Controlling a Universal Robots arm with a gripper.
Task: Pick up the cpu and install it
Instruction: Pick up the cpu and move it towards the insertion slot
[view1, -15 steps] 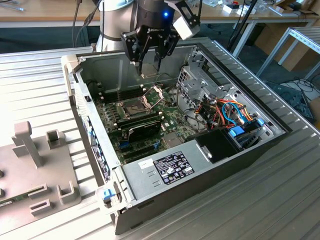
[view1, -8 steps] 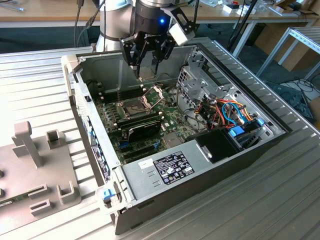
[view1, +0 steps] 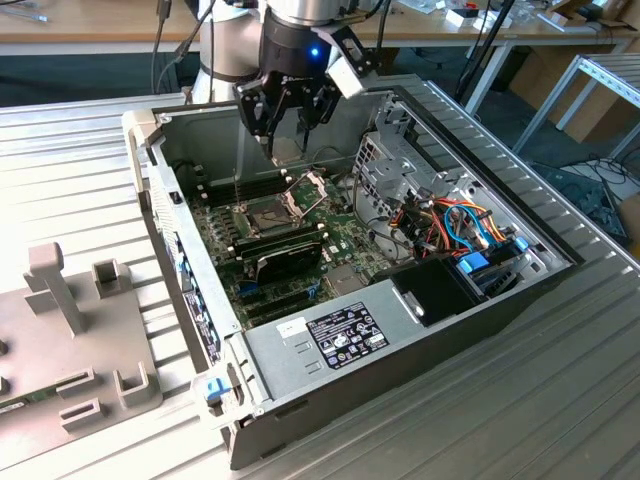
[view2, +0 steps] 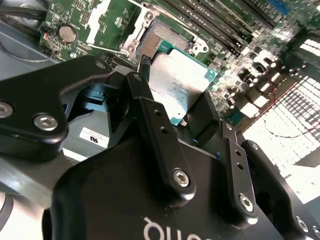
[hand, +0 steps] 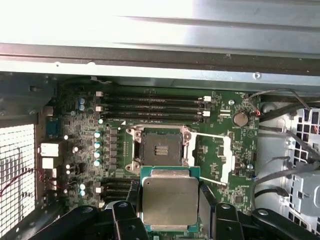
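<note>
Above the open case (view1: 200, 140), in the upper middle of the exterior view, the tool (view1: 287, 128) hangs over the back part of the green board (view1: 225, 250). The case lies on a ribbed metal surface (view1: 560, 400).

In the first wrist view the tool (hand: 170, 202) is clamped on the cpu (hand: 170, 197). Its dark fingers (hand: 206, 202) press the chip's two opposite edges, and the dull metal top faces the camera. The second wrist view shows the same grip from the side: the cpu (view2: 182, 82) sits between the fingers (view2: 155, 125), clear of the board beneath it.

The socket (hand: 160, 147) is empty, with its dark contact field exposed. Its metal frame (hand: 231, 155) is swung open to one side and rests over the board (hand: 75, 125). In the first wrist view the cpu appears just beside the socket rather than over it, so it does not look lined up yet. In the exterior view the socket (view1: 262, 215) lies near the middle of the frame, below the tool, with the raised frame (view1: 308, 188) just beside it.

The pick-up therefore looks done, since the chip is lifted and firmly held. The install is not done: the cpu is not seated, and the frame is not closed over it.
</note>
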